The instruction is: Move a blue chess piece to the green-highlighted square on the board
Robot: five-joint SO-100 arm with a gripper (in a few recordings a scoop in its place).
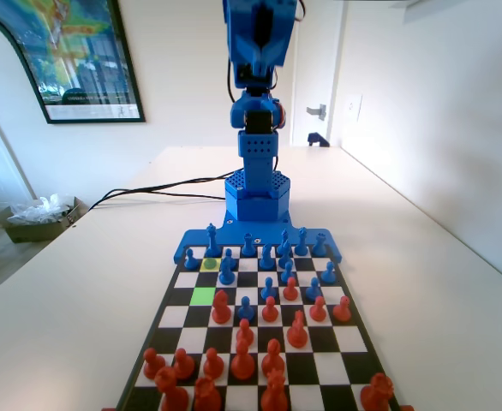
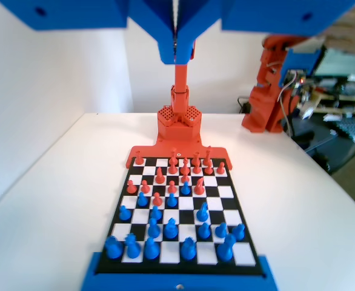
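Lime-green and easy to spot in the fixed view, the green-highlighted square (image 1: 202, 295) sits on the left side of the board (image 1: 172, 315), with a yellow-highlighted square (image 1: 209, 265) two squares beyond it toward the blue arm (image 1: 258, 111). On that yellow square stands the blue chess piece (image 1: 210, 263), a small greenish-tinted pawn, and nothing occupies the green square yet. The arm is raised well above the table (image 1: 88, 282), and from the wrist view the gripper (image 2: 177, 54) hangs at the top edge with its jaws pressed together along a thin seam, holding nothing. The task looks to be at its start, with the pawn untouched and the arm high over the board's blue end. The risks lie mostly in crowding, I judge: a taller blue piece (image 1: 226, 272) stands just beside the pawn on its right in the fixed view, and an orange-red piece (image 1: 221, 308) stands near the green square's right edge. If the jaws open too little or come down off-centre, a finger could tip the neighbour or nudge the pawn off its square. The pawn's round head and small size suggest it could slip from a loose pinch. On the carry, a low path could clip the red piece, and a tilted release could leave the pawn straddling two squares.
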